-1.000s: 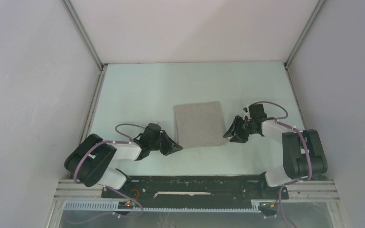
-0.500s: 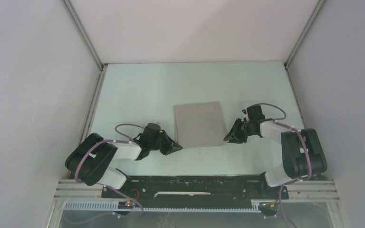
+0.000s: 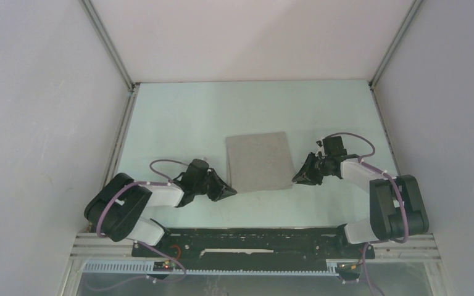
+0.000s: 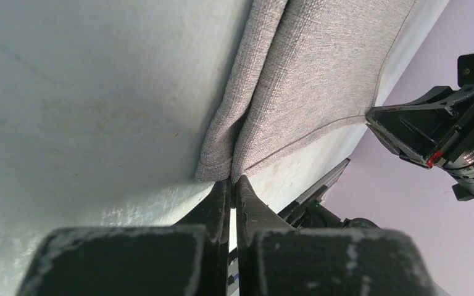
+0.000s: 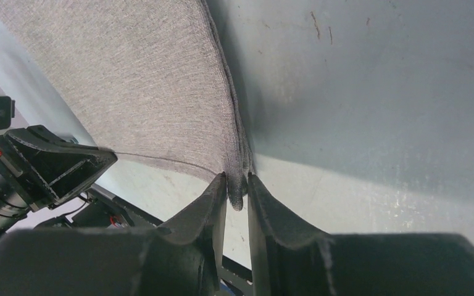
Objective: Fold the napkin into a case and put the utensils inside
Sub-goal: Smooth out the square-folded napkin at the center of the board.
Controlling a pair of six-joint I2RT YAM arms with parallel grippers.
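The light grey napkin (image 3: 258,161) lies spread on the pale table as a square. My left gripper (image 3: 233,192) is shut on its near left corner; in the left wrist view the cloth (image 4: 308,80) is pinched into a ridge at my fingertips (image 4: 232,180). My right gripper (image 3: 295,179) is still slightly open around the near right corner; in the right wrist view the cloth (image 5: 136,80) ends as a small tab between my fingertips (image 5: 237,185). The utensils are out of view.
The table (image 3: 179,117) is walled by white panels at the back and sides, with aluminium posts at the far corners. A black rail (image 3: 253,243) with the arm bases runs along the near edge.
My right gripper has shifted slightly right and nearer along the napkin's right corner, and the right arm's elbow has moved down. The left arm and the napkin look unchanged.
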